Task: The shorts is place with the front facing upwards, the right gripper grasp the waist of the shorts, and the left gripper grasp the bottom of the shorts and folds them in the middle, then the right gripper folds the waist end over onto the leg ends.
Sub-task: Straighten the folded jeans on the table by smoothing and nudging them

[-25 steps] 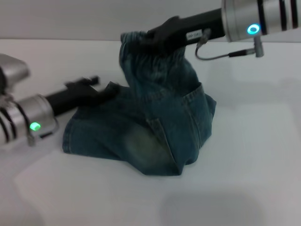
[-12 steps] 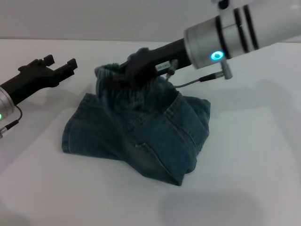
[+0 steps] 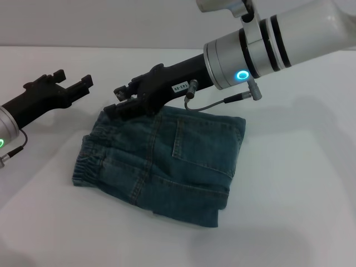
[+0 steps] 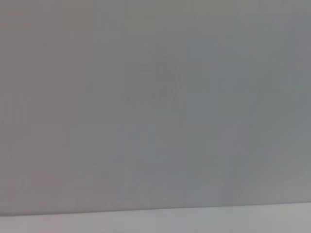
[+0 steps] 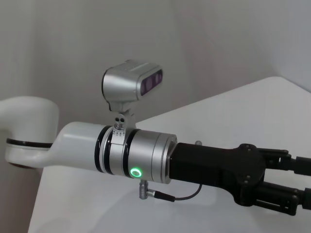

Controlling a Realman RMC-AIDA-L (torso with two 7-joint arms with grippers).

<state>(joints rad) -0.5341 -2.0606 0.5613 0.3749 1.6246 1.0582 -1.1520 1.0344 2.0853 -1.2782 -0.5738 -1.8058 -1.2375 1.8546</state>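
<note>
The shorts (image 3: 167,164) lie folded flat on the white table (image 3: 289,211), a stitched pocket facing up. The waist of the shorts (image 3: 89,158), gathered and ruffled, is the left end of the stack, and the fold runs along the right side. The bottom of the shorts is hidden under the upper layer. My right gripper (image 3: 115,101) hovers open just over the far left corner of the shorts, holding nothing. Up at the left, my left gripper (image 3: 72,80) is open and clear of the cloth. In the right wrist view the left arm (image 5: 146,160) with its green ring fills the picture.
The left wrist view shows only a plain grey wall (image 4: 155,97). White table surface surrounds the shorts on every side, with its back edge (image 3: 111,47) against the wall.
The right gripper carried the waist end over to the left, laid it down and let go; the shorts now lie flat. The left gripper let go earlier and has stayed raised at the left.
</note>
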